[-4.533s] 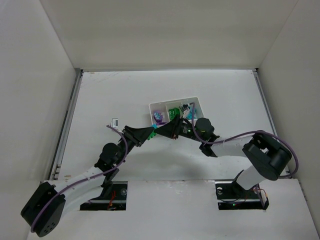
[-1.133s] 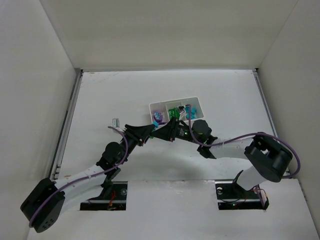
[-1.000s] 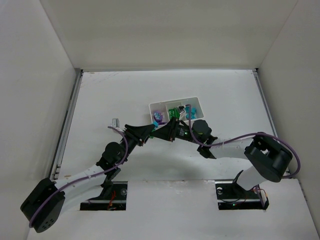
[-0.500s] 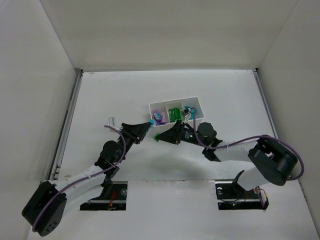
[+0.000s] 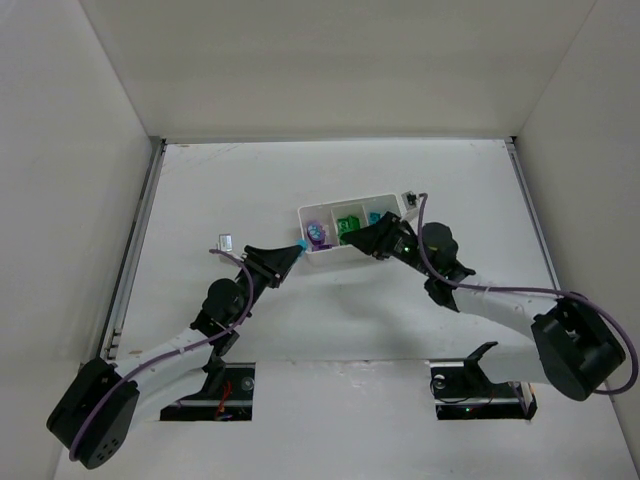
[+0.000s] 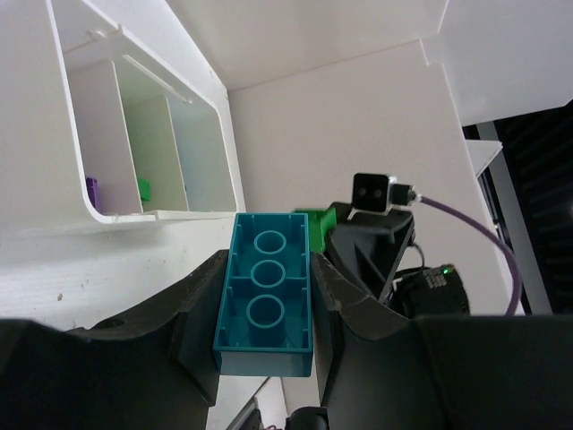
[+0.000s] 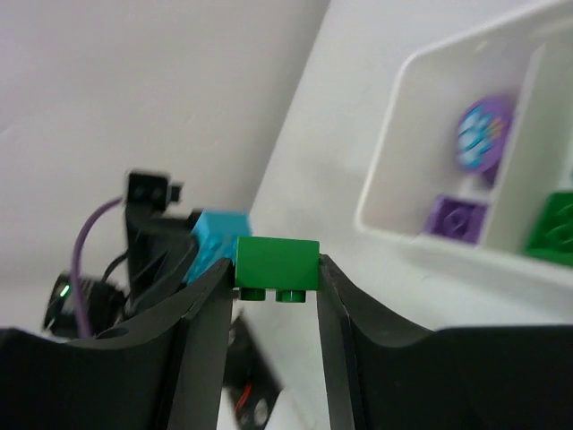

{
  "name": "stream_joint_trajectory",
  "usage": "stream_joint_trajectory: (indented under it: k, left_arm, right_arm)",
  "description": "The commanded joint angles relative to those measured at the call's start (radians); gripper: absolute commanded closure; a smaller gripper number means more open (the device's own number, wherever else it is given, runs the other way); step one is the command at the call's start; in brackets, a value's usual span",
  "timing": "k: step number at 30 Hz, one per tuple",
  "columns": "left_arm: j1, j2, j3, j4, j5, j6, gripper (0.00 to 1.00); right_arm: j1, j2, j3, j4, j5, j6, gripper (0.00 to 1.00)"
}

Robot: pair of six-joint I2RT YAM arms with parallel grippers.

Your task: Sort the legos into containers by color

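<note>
White counter, boxed in by pale walls. Near the middle, a little toward 1 o'clock: white tray with three compartments in a row. Seen from above, holds purple pieces at its 9 o'clock end, green pieces in the middle and teal pieces at its 3 o'clock end.

Left arm, stretched in from 7 o'clock. Left jaws clenched on a teal brick, gripped by its long sides, hollow underside with three round tubes facing the wrist camera. Hangs just beside the tray's 8 o'clock corner, outside the rim; held well clear of the counter.

Right arm, stretched in from 5 o'clock. Right jaws clenched on a green brick, studs pointing down in the wrist view. Sits at the tray's 6 o'clock wall; over the rim or just outside it, cannot tell.

In the right wrist view: purple patterned disc and purple brick in the end compartment.

Both jaws tip to tip, near but apart.
</note>
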Motion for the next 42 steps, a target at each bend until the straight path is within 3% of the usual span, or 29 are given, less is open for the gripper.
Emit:
stream_joint_trajectory:
  k: [1,3,7,12,19,25,30,42]
  left_arm:
    - [-0.003,-0.006,0.016,0.048,0.003,0.039,0.71]
    - [-0.003,0.000,0.019,0.048,0.005,0.041,0.71]
    - [-0.011,0.020,0.029,0.048,0.000,0.062,0.71]
    - [-0.026,0.040,0.040,0.048,-0.007,0.085,0.71]
    - [-0.037,0.038,0.045,0.045,-0.023,0.102,0.71]
    - [-0.040,0.091,0.124,-0.002,-0.020,0.153,0.72]
    - [-0.044,0.173,0.255,-0.128,-0.070,0.280,0.73]
    - [-0.083,0.460,0.617,-0.455,-0.270,0.574,0.73]
  right_arm:
    - [-0.010,-0.032,0.134,-0.283,0.246,-0.223,0.57]
    - [-0.007,0.003,0.200,-0.392,0.393,-0.316,0.56]
    - [0.023,0.084,0.289,-0.482,0.527,-0.401,0.55]
    - [0.031,0.170,0.352,-0.494,0.560,-0.416,0.48]
    - [0.042,0.138,0.340,-0.486,0.561,-0.404,0.24]
    - [0.062,-0.062,0.172,-0.395,0.589,-0.377,0.24]
    - [0.060,-0.170,0.038,-0.313,0.644,-0.367,0.24]
    - [0.062,-0.178,-0.028,-0.233,0.676,-0.347,0.24]
